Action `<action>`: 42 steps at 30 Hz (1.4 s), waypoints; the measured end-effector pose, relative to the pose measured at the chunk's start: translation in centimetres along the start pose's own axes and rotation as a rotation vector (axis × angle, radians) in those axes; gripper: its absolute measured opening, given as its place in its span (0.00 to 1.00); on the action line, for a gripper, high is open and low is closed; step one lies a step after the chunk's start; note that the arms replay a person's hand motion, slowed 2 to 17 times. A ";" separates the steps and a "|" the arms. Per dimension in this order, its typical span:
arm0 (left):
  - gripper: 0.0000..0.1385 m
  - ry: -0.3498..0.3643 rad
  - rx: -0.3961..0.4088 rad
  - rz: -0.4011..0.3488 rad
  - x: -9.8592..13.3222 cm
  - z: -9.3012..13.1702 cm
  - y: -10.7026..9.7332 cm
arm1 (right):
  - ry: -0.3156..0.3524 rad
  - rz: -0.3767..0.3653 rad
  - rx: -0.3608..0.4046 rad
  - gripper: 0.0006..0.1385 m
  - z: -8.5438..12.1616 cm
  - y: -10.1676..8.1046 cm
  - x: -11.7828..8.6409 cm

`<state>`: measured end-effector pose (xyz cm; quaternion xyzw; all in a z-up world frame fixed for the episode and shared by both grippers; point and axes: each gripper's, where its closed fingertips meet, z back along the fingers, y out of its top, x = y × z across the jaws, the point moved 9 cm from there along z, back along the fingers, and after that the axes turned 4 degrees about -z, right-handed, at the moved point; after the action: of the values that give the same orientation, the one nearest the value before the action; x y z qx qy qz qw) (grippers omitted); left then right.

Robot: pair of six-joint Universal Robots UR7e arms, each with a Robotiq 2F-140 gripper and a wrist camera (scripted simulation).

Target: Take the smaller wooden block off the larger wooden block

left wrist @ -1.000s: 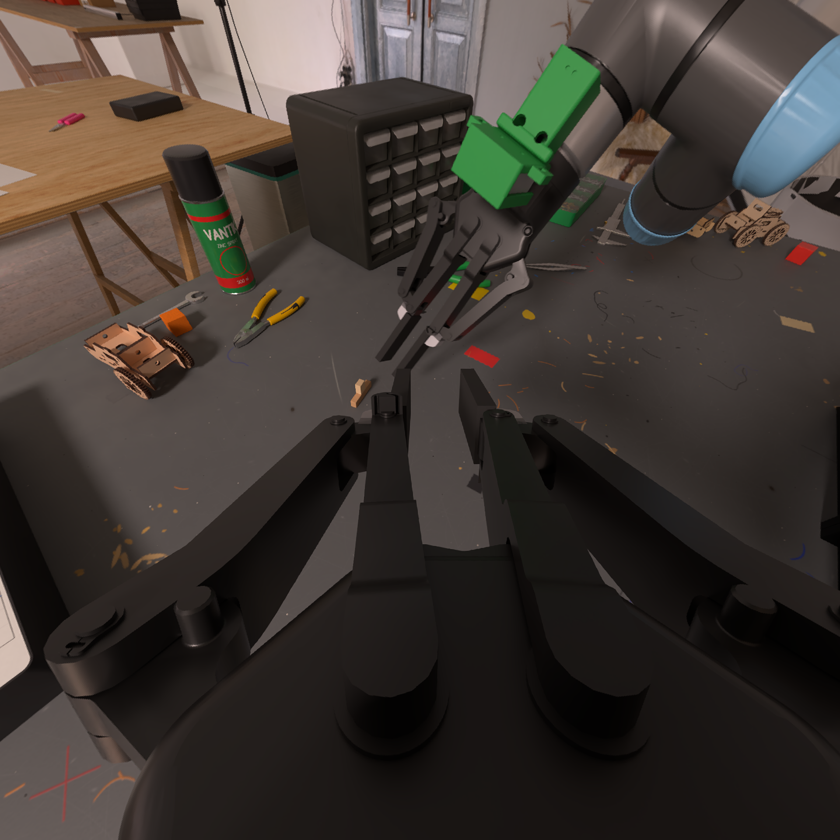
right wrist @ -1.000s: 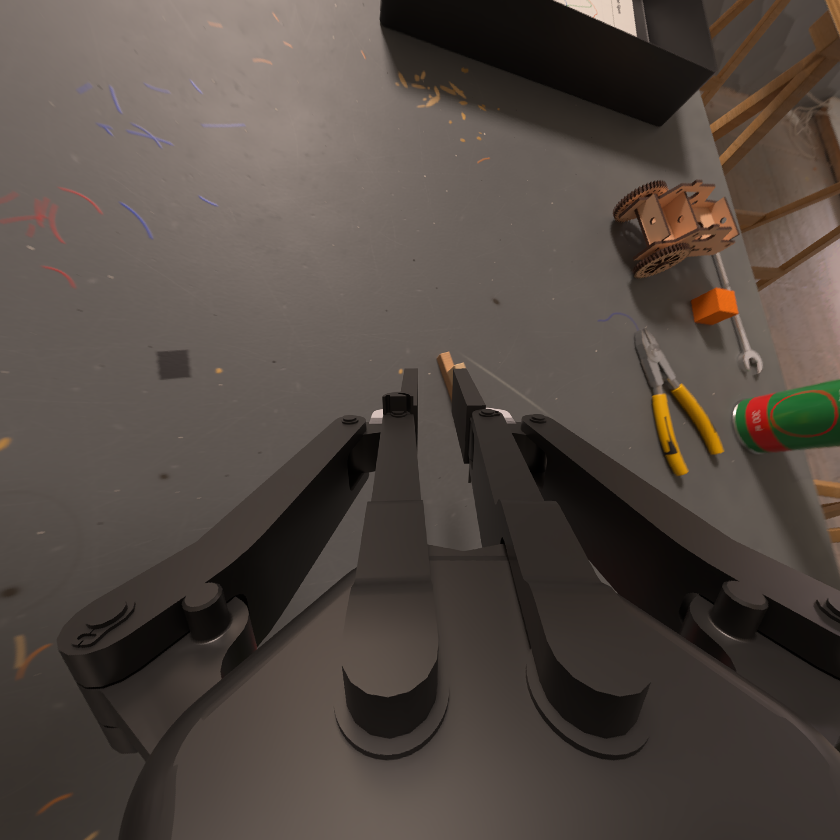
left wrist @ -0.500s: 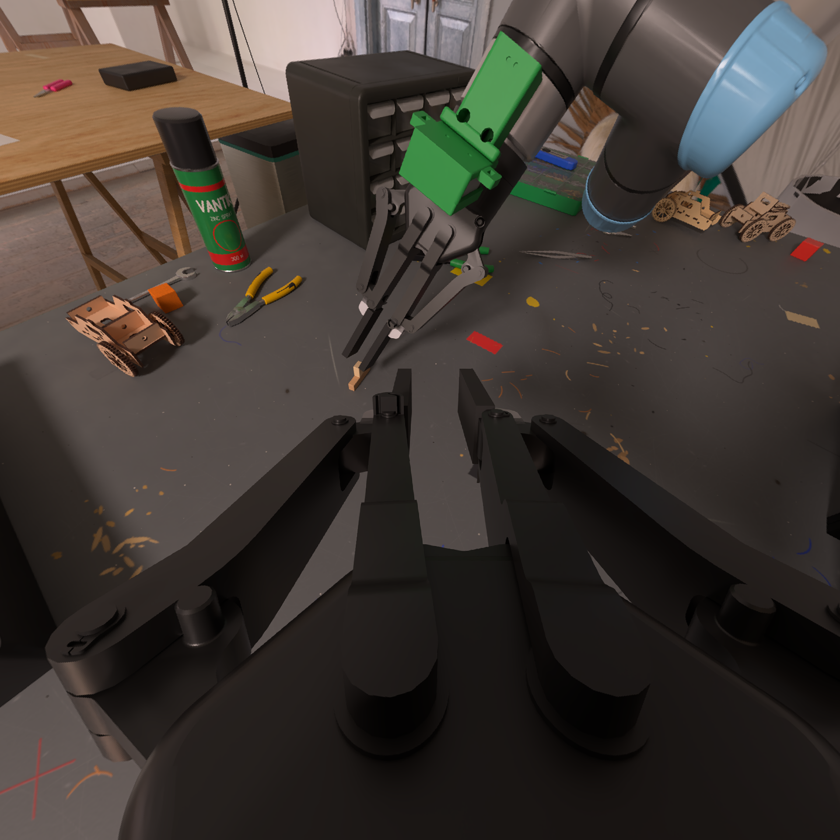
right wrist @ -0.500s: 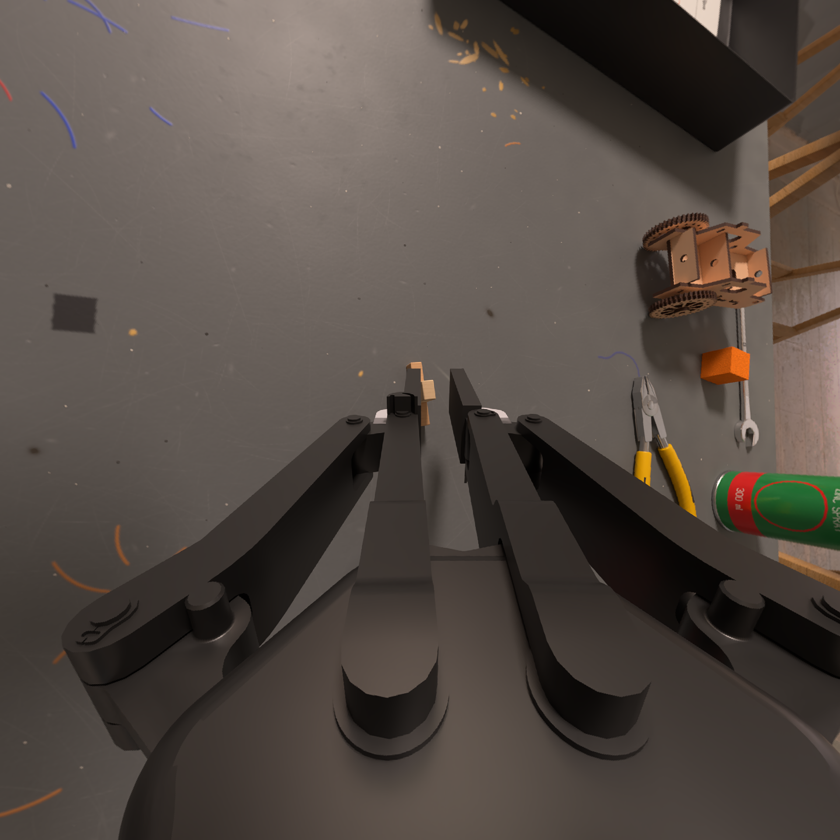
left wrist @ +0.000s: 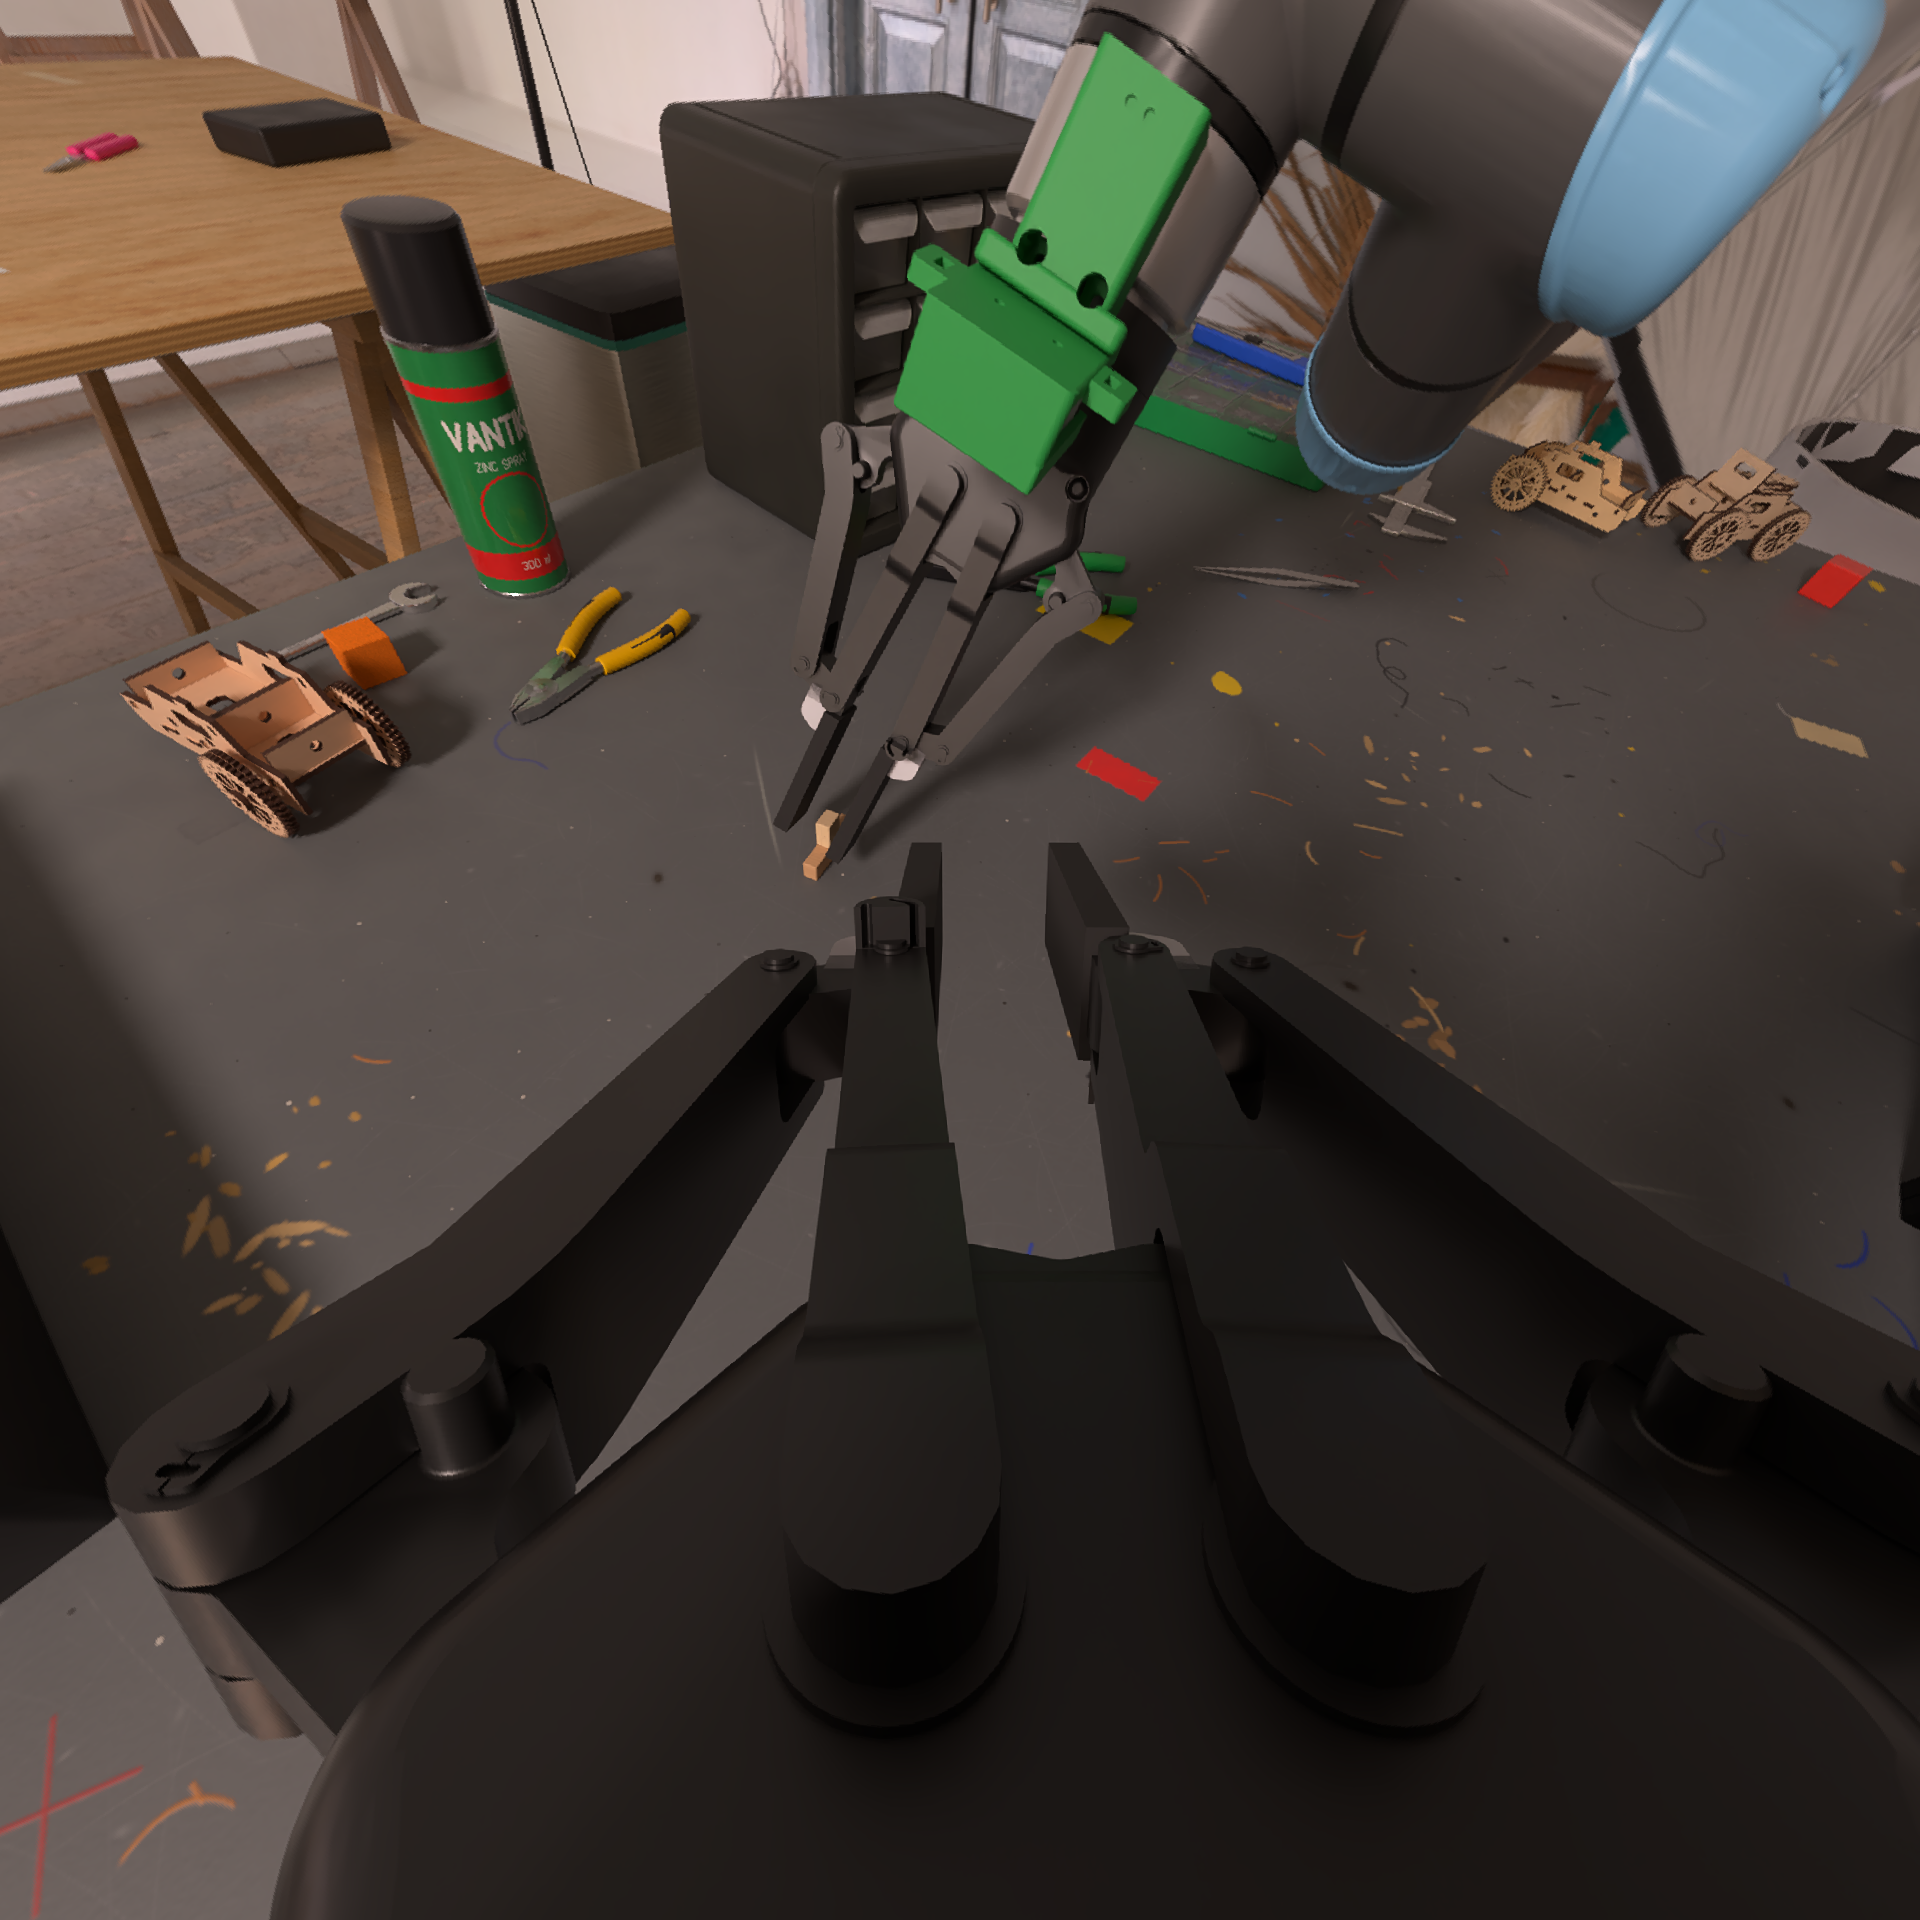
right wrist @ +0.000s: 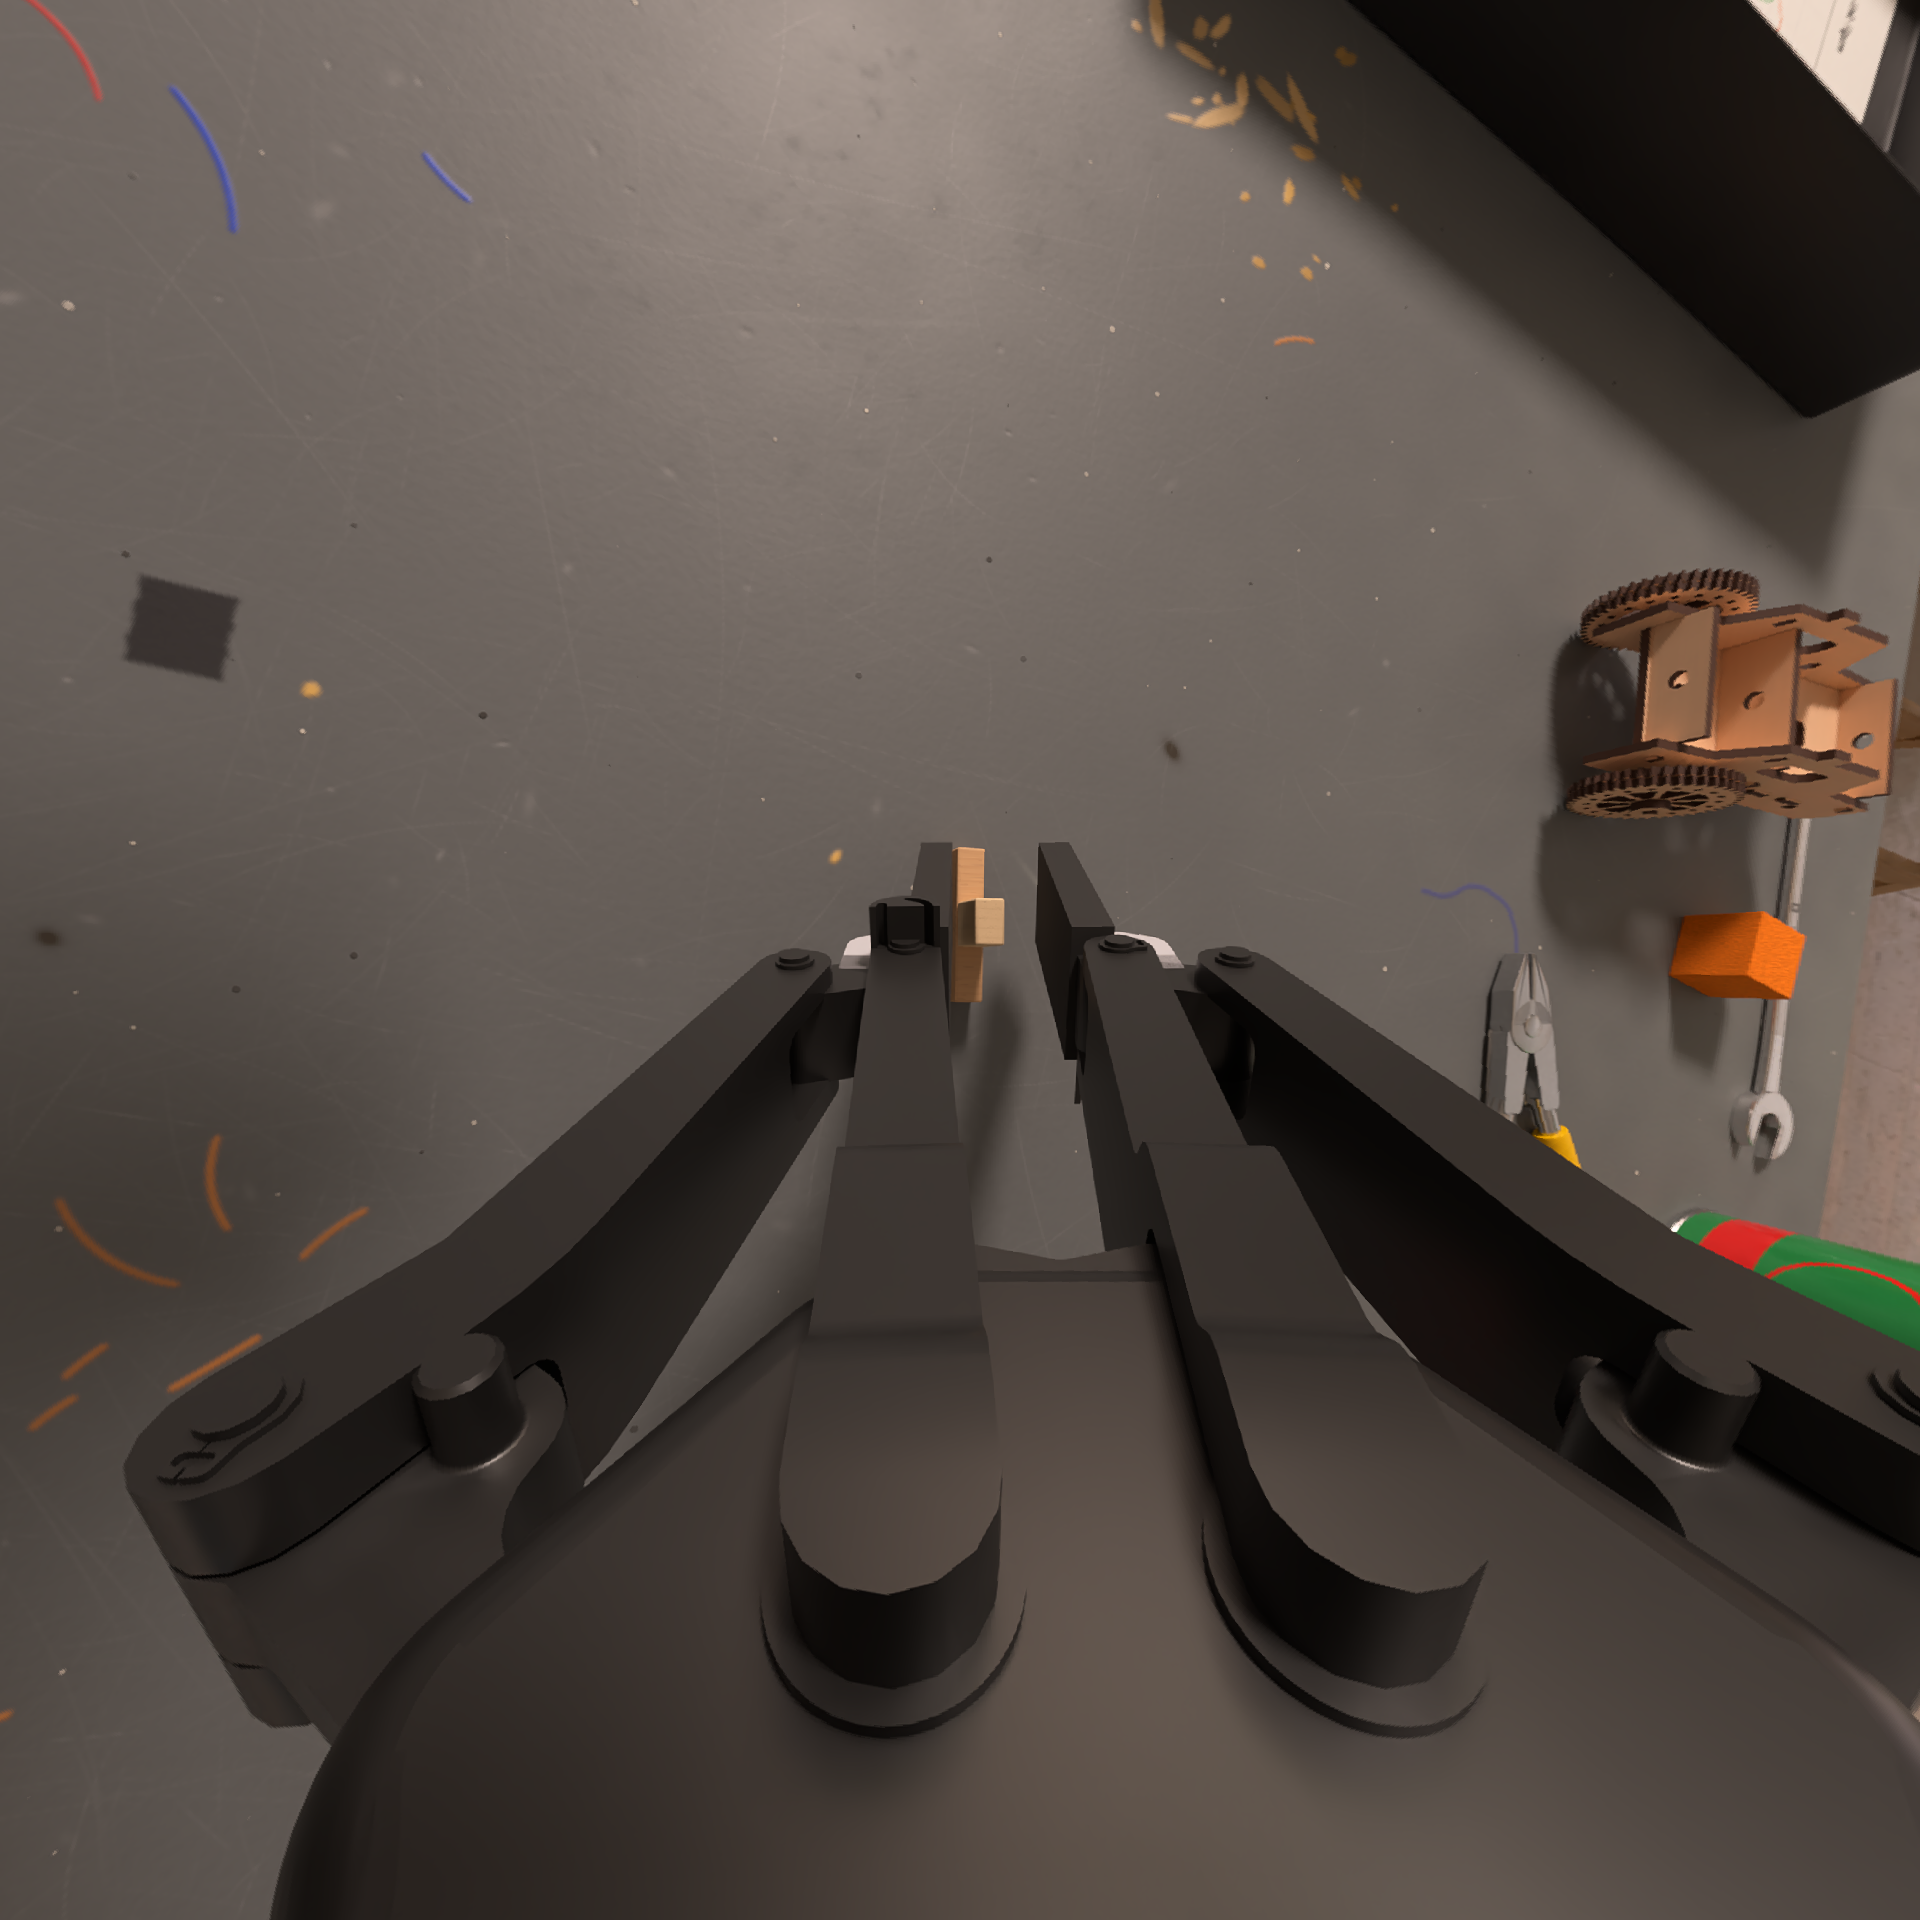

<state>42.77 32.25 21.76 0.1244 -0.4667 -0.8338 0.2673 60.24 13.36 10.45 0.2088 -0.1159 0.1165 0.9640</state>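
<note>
The wooden blocks [left wrist: 824,844] are one small tan piece on the grey table: a thin larger block [right wrist: 967,925] with the smaller cube [right wrist: 989,921] stuck to its side. My right gripper [right wrist: 995,862] straddles them with a narrow gap between its jaws. The larger block lies against the left finger [right wrist: 904,1039], and the cube points toward the right finger without touching it. In the left wrist view, the right gripper's fingertips [left wrist: 800,800] reach down around the blocks. My left gripper [left wrist: 994,862] is open and empty, just short of the blocks.
A spray can [left wrist: 457,395], pliers [left wrist: 597,665], an orange cube [left wrist: 364,649] and a wooden toy car [left wrist: 265,727] lie to the left. A black drawer cabinet [left wrist: 831,260] stands behind. A black box [right wrist: 1662,187] sits at the table's far edge.
My right gripper swung left and down over the blocks. They were beside its right finger and now sit between the jaws against the left finger. The jaw gaps have not changed.
</note>
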 end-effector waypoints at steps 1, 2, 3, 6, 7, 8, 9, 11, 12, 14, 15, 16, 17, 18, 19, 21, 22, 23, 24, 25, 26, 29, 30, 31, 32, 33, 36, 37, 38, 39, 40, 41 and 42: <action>0.20 -0.001 -0.001 0.001 0.0 0.0 -0.1 | 0.009 -0.003 0.000 0.15 0.0 0.0 0.1; 0.20 -0.001 -0.002 0.003 -0.1 0.0 -0.1 | 0.017 -0.006 -0.001 0.14 0.0 0.0 0.1; 0.20 -0.001 -0.002 0.004 -0.2 -0.1 -0.2 | 0.024 -0.009 -0.003 0.14 -0.1 0.0 0.2; 0.20 0.000 0.000 0.009 -0.3 -0.1 -0.3 | 0.031 -0.014 -0.011 0.10 -0.1 0.0 0.4; 0.20 -0.002 0.001 0.010 -0.3 -0.1 -0.3 | 0.031 -0.016 -0.014 0.09 -0.1 0.0 0.4; 0.19 -0.005 0.002 0.012 -0.4 -0.1 -0.4 | 0.034 -0.018 -0.017 0.08 -0.1 0.0 0.4; 0.19 -0.007 0.003 0.014 -0.4 -0.1 -0.4 | 0.038 -0.023 -0.020 0.06 -0.1 -0.1 0.4; 0.19 -0.009 0.002 0.017 -0.5 -0.2 -0.5 | 0.048 -0.037 -0.025 0.05 -0.1 -0.2 0.3; 0.19 -0.009 0.002 0.018 -0.5 -0.2 -0.5 | 0.051 -0.043 -0.025 0.05 0.0 -0.2 0.4; 0.19 -0.009 0.002 0.020 -0.6 -0.2 -0.5 | 0.057 -0.055 -0.024 0.05 0.0 -0.3 0.3; 0.19 -0.011 0.003 0.021 -0.6 -0.2 -0.6 | 0.060 -0.061 -0.023 0.05 0.1 -0.4 0.3; 0.19 -0.013 0.003 0.023 -0.6 -0.3 -0.6 | 0.065 -0.067 -0.022 0.05 0.2 -0.4 0.2; 0.19 -0.016 0.003 0.024 -0.6 -0.3 -0.6 | 0.068 -0.072 -0.022 0.05 0.2 -0.5 0.1; 0.19 -0.018 0.003 0.026 -0.7 -0.3 -0.6 | 0.072 -0.077 -0.023 0.05 0.3 -0.6 0.0; 0.19 -0.019 0.002 0.027 -0.7 -0.4 -0.7 | 0.076 -0.083 -0.025 0.05 0.4 -0.7 0.0; 0.19 -0.020 0.001 0.031 -0.7 -0.4 -0.7 | 0.084 -0.096 -0.030 0.05 0.5 -0.9 -0.3; 0.19 -0.021 0.000 0.032 -0.8 -0.5 -0.8 | 0.090 -0.105 -0.032 0.05 0.6 -1.0 -0.4; 0.19 -0.022 -0.001 0.034 -0.8 -0.5 -0.8 | 0.098 -0.112 -0.034 0.05 0.7 -1.1 -0.5; 0.19 -0.024 -0.002 0.035 -0.8 -0.5 -0.8 | 0.105 -0.119 -0.034 0.05 0.8 -1.2 -0.7; 0.19 -0.026 -0.002 0.037 -0.8 -0.6 -0.9 | 0.110 -0.125 -0.034 0.05 0.9 -1.3 -0.8; 0.19 -0.029 -0.002 0.038 -0.8 -0.6 -0.9 | 0.112 -0.132 -0.034 0.05 1.0 -1.3 -0.9; 0.19 -0.033 0.000 0.040 -0.8 -0.6 -0.9 | 0.109 -0.156 -0.030 0.05 1.1 -1.5 -1.1; 0.19 -0.035 0.001 0.040 -0.8 -0.6 -0.9 | 0.112 -0.161 -0.026 0.05 1.1 -1.5 -1.2; 0.19 -0.036 0.001 0.040 -0.8 -0.6 -0.9 | 0.116 -0.164 -0.024 0.05 1.1 -1.5 -1.3; 0.19 -0.037 0.001 0.040 -0.7 -0.6 -0.9 | 0.119 -0.165 -0.024 0.05 1.0 -1.5 -1.4; 0.19 -0.038 0.000 0.040 -0.7 -0.7 -0.9 | 0.119 -0.165 -0.023 0.05 1.0 -1.5 -1.4; 0.19 -0.040 -0.004 0.040 -0.7 -0.7 -0.8 | 0.122 -0.166 -0.023 0.05 1.0 -1.5 -1.5; 0.19 -0.039 -0.005 0.040 -0.6 -0.7 -0.9 | 0.124 -0.168 -0.025 0.05 1.0 -1.5 -1.6; 0.19 -0.038 -0.007 0.039 -0.6 -0.7 -0.9 | 0.125 -0.169 -0.027 0.05 1.1 -1.5 -1.6; 0.19 -0.036 -0.009 0.039 -0.6 -0.7 -0.9 | 0.124 -0.170 -0.028 0.05 1.1 -1.6 -1.5; 0.19 -0.035 -0.010 0.039 -0.6 -0.7 -0.9 | 0.121 -0.170 -0.029 0.05 1.1 -1.6 -1.5; 0.19 -0.034 -0.010 0.039 -0.6 -0.7 -0.9 | 0.119 -0.171 -0.030 0.05 1.1 -1.6 -1.5; 0.19 -0.034 -0.010 0.039 -0.6 -0.7 -0.9 | 0.116 -0.173 -0.030 0.05 1.2 -1.6 -1.5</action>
<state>43.27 32.43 20.63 0.0997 -0.4691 -0.8329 0.2761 59.01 11.18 10.45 0.1965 -0.0430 0.0430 0.9786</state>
